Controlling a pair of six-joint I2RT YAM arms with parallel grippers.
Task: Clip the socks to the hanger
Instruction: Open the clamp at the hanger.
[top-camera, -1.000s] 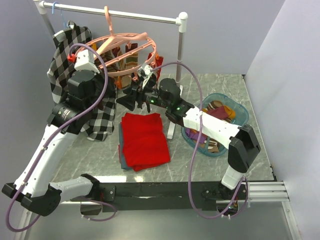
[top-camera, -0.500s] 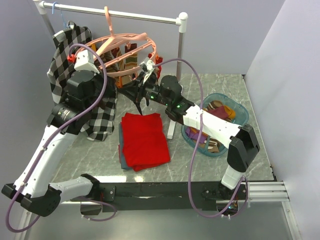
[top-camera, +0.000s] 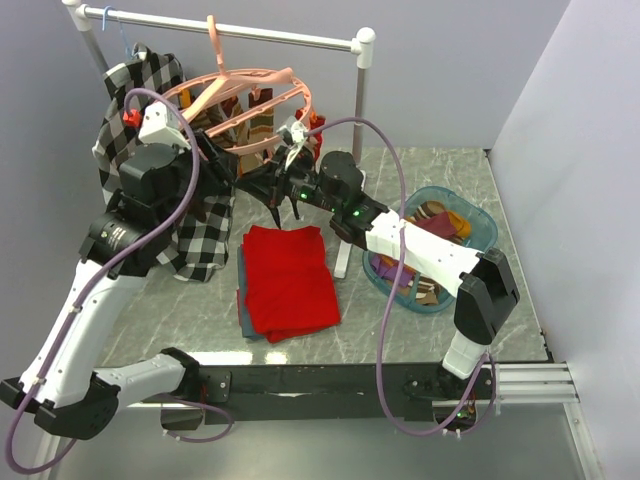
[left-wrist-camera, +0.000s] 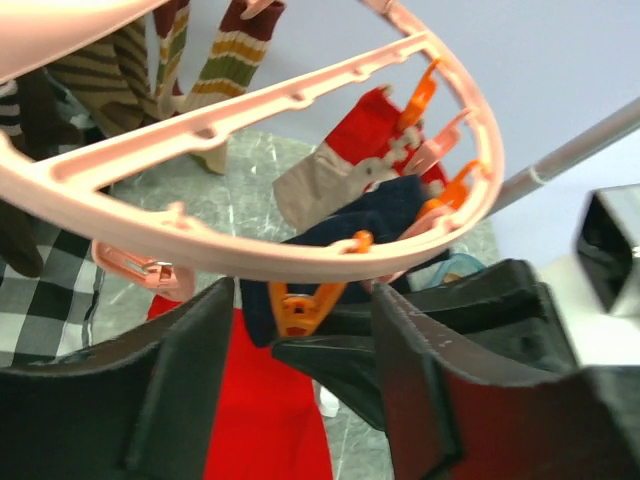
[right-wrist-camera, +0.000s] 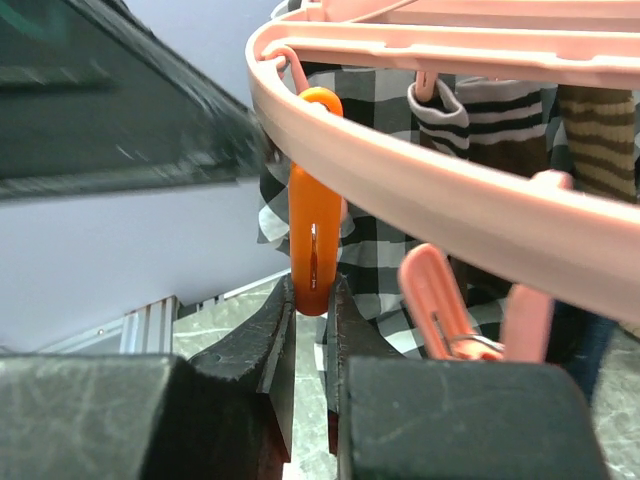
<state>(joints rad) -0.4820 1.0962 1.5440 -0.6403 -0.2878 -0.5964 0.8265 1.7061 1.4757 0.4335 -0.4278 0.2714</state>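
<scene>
- Hanging from the white rail (top-camera: 250, 32) over the worktop's (top-camera: 440, 170) far edge, the hanger (right-wrist-camera: 420, 190) carries striped, red and navy socks (left-wrist-camera: 385, 125).
- Right gripper (right-wrist-camera: 310, 300) is clenched on the lower end of an orange clip (right-wrist-camera: 313, 200) at the hanger's rim.
- Left gripper (left-wrist-camera: 305, 300) is spread wide beneath the ring, grasping nothing. The clip between its fingers is perhaps the same one.
- Checked shirt (top-camera: 200, 235) hangs at the left. Red cloth (top-camera: 290, 280) lies mid-worktop. A teal basket (top-camera: 452, 191) of socks sits by the right edge.
</scene>
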